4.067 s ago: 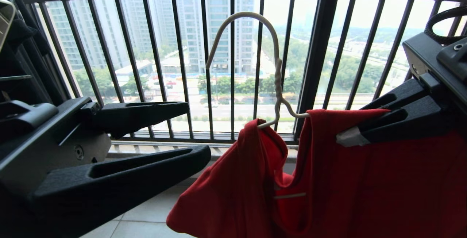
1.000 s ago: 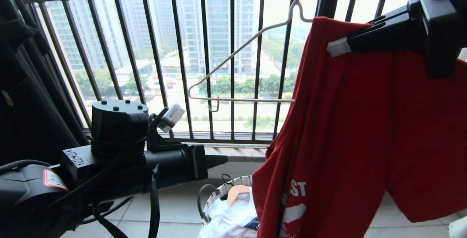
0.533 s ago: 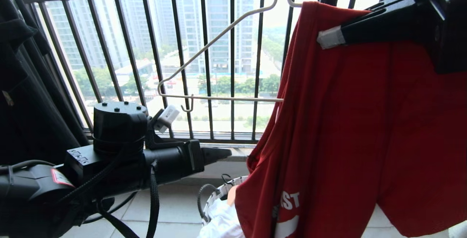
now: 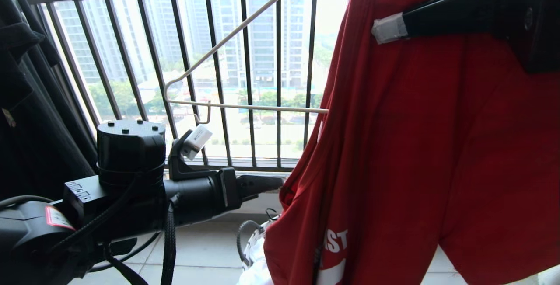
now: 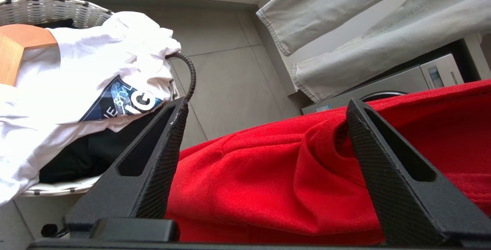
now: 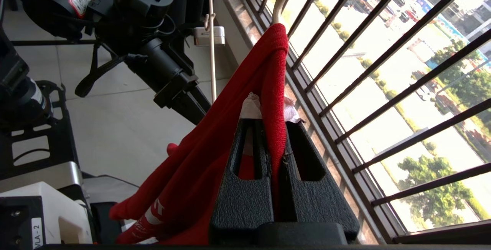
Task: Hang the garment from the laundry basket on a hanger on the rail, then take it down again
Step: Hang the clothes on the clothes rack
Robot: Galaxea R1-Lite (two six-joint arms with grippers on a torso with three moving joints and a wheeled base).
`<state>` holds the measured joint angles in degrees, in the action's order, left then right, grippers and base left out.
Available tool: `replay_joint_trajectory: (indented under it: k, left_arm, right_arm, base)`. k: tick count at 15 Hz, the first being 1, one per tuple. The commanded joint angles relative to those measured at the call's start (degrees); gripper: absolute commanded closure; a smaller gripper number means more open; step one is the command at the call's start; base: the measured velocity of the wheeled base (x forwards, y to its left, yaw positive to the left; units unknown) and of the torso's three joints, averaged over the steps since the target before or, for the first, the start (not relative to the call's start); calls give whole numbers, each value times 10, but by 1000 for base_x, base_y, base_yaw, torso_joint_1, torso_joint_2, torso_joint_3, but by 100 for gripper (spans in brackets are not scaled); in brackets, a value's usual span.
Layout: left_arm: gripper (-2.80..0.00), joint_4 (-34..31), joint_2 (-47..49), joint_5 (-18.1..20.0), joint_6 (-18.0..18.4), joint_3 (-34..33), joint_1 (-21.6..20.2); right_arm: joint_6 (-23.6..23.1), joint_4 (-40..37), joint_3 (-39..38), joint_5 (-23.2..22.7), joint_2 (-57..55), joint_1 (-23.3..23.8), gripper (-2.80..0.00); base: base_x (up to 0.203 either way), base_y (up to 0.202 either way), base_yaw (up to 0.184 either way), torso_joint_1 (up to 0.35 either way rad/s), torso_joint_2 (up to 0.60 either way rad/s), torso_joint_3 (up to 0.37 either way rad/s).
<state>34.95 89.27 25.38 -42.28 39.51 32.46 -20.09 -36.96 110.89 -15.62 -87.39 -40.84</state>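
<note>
At upper right, the right gripper (image 4: 387,29) pinches the garment (image 4: 437,145); the left gripper (image 5: 264,135), fingers spread, straddles its hem. Next, probably pulling the garment off the hanger (image 4: 245,106).

White letters "ST" show on the garment (image 4: 393,154); the white shirt (image 5: 76,89) bears "IG" (partly hidden); "VLA-2" labels a white box (image 6: 36,227).
</note>
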Motion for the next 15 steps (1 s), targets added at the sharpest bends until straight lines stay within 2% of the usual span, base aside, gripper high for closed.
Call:
replay_joint_trajectory:
  k: [1, 11, 15]
  left_arm:
    - [-280, 2, -21, 9, -3, -6, 0]
    - [-280, 2, -7, 12, 0, -8, 21]
    - [-280, 26, 13, 7, 17, -5, 21]
  right_arm:
    - [-2, 1, 0, 0, -3, 0, 0]
    - [-4, 21, 4, 0, -9, -3, 0]
    - [-3, 21, 3, -1, -7, -14, 0]
  base:
    - [0, 0, 0, 0, 0, 0]
    - [0, 0, 0, 0, 0, 0]
    - [0, 0, 0, 0, 0, 0]
